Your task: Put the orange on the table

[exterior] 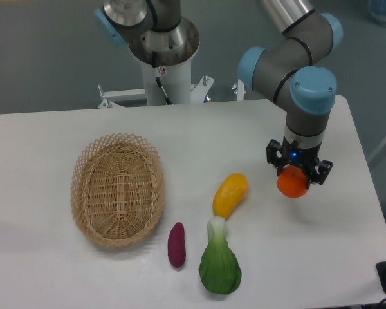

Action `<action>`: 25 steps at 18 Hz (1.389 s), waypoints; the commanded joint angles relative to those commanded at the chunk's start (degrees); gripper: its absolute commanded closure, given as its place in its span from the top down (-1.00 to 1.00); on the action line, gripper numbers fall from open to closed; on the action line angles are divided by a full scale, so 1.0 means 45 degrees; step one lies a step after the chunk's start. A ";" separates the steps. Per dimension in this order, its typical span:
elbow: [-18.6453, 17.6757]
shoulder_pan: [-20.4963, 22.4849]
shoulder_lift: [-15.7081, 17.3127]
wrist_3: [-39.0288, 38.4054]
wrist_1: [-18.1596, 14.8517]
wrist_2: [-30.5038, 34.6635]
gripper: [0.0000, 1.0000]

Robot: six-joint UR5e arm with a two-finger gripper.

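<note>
My claw (298, 172) points straight down and is clenched on the orange (293, 184), which sits between my 2 fingers with its lower half bulging out below them. It hangs over the right part of the table (244, 129), to the right of the yellow mango-like fruit (229, 194) and well apart from it. Being round, the orange has no long axis to line up; what counts is that the tabletop lies directly beneath it. The fruit does not touch the white surface yet but hangs well above it. I judge a straight descent, then letting go, would finish the job, though it might roll. The wicker basket (118, 188) lies far left of the mango-like fruit.
</note>
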 joint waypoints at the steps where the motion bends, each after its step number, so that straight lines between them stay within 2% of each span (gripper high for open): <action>1: 0.0000 0.0000 0.0000 0.0000 0.0019 0.0000 0.48; 11: 0.0117 0.0000 -0.0059 0.0000 -0.0039 0.0020 0.49; 15: -0.0156 0.0000 -0.0020 0.0000 0.0000 0.0000 0.48; 22: -0.1424 0.0039 0.0449 0.0214 0.0136 0.0019 0.45; 25: -0.2243 0.0117 0.0683 0.1402 0.0623 0.0448 0.45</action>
